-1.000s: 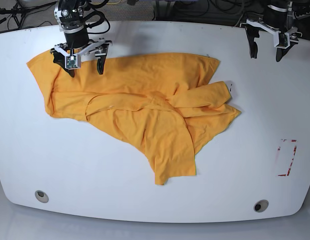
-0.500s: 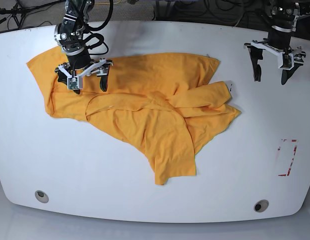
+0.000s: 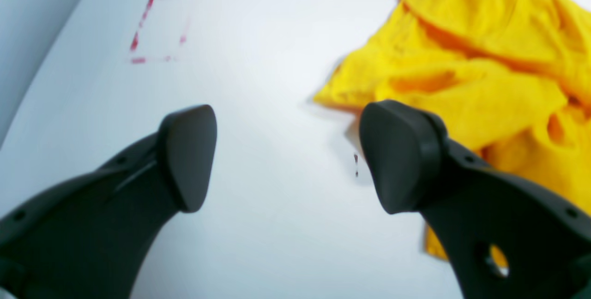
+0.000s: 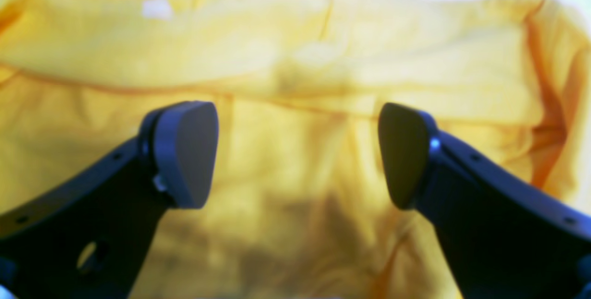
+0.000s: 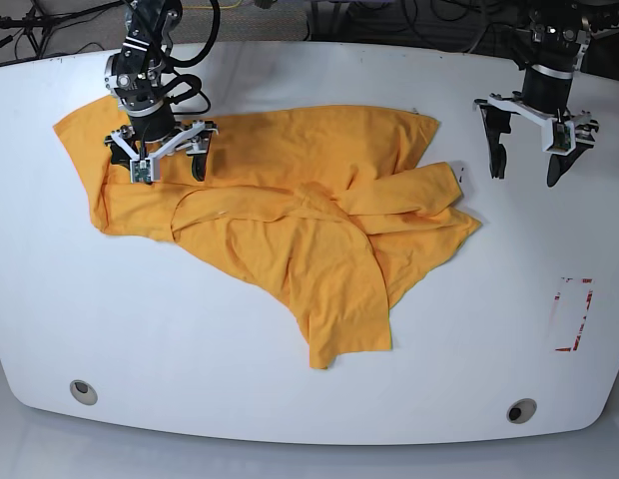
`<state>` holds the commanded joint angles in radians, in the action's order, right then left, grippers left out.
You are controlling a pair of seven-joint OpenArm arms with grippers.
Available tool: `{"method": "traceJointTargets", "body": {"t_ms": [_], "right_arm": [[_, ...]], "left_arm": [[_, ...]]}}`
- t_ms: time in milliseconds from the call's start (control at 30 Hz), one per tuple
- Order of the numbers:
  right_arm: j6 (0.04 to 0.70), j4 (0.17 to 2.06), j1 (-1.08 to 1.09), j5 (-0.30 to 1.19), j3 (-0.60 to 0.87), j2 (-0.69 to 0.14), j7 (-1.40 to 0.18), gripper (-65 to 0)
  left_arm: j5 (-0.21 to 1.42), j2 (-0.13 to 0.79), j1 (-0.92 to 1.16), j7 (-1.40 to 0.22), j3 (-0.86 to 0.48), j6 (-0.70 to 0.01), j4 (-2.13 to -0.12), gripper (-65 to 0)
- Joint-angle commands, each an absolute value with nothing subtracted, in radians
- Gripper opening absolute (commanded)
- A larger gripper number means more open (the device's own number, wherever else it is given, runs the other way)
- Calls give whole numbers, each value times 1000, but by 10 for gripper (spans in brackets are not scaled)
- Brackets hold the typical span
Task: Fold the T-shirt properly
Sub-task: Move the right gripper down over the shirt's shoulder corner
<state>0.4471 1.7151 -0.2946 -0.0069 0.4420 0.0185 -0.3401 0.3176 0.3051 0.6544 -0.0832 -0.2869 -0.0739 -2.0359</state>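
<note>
Right gripper (image 5: 157,163) hovering fingers-wide over crumpled T-shirt (image 5: 290,220); left gripper (image 5: 529,150) fingers-wide over bare counter (image 5: 290,399); risking pinching stacked layers.

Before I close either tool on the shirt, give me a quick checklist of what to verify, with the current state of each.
1. Right tool open: ok, jaws spread.
2. Right tool over cloth: ok, T-shirt fills the right wrist view beneath it.
3. Right tool touching cloth: cannot tell.
4. Left tool open: ok, nothing between its fingers.
5. Left tool over cloth: not ok, it hangs above bare table, shirt edge off to one side.
6. Shirt flat: not ok, bunched and overlapped.
</note>
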Motion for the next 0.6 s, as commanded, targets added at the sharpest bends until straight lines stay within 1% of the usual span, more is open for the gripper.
{"method": "traceJointTargets", "body": {"t_ms": [267, 600], "right_arm": [[449, 1719, -319, -17, 478, 28, -340, -137], [453, 1714, -295, -8, 505, 27, -361, -133]], "left_arm": [[357, 310, 660, -98, -303, -77, -2042, -165], [338, 308, 646, -100, -310, -65, -2042, -173]]}}
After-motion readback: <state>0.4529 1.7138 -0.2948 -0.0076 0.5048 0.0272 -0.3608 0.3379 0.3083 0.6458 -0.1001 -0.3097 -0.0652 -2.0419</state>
